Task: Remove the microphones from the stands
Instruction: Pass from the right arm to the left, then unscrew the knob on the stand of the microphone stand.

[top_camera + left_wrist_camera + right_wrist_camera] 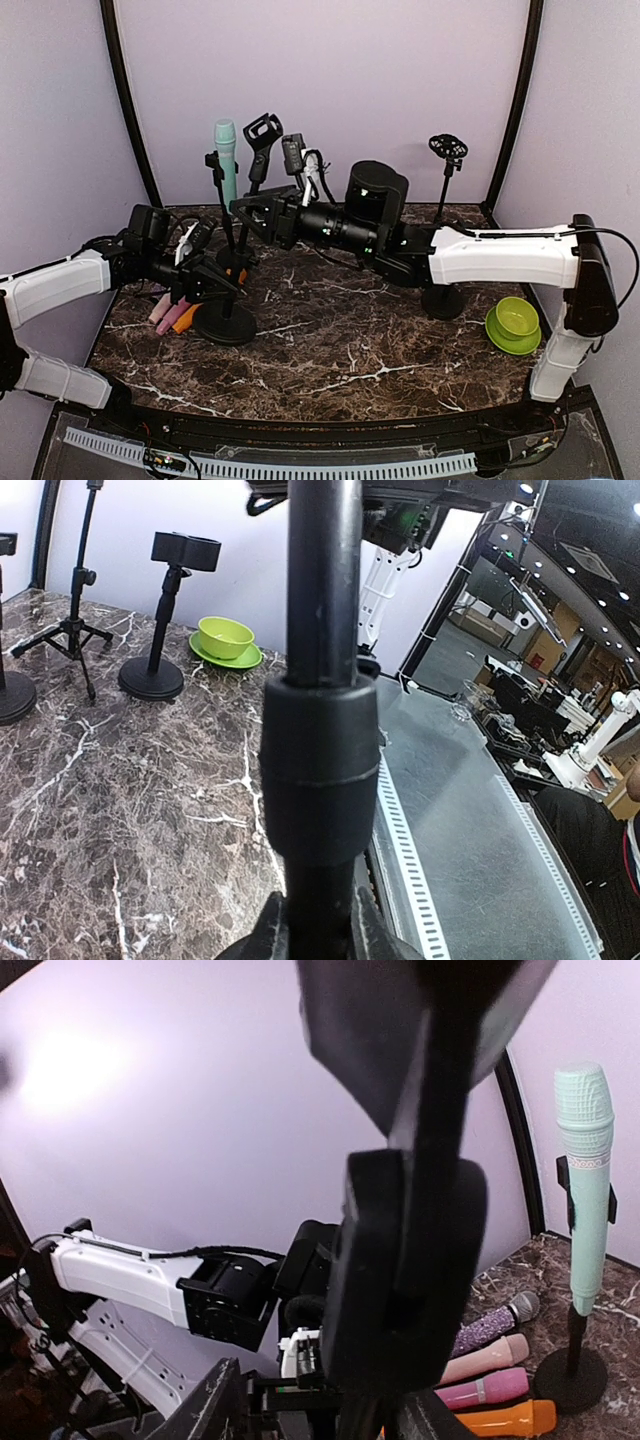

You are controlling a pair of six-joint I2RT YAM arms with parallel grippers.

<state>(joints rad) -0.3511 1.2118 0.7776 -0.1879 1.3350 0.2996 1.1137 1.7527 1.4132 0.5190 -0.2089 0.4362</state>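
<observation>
A mint-green microphone (226, 152) (583, 1175) stands upright in the clip of its own stand at the back left. In front of it is a second black stand (225, 323) whose top clip (262, 130) shows nothing in it. My left gripper (213, 272) (318, 922) is shut on this stand's lower pole (318, 680), just under a thick collar. My right gripper (247, 210) (320, 1415) reaches across from the right, higher on the same stand. Its fingers (212, 1402) stand open, with the stand's black joint (405, 1260) between them.
Several microphones (172, 315) (490, 1360) (purple, peach, pink, orange) lie on the marble table by the left arm. A green bowl on a plate (514, 322) (225, 637) sits at the right. More stands (444, 298) (165, 615) and a tripod (75, 630) are around.
</observation>
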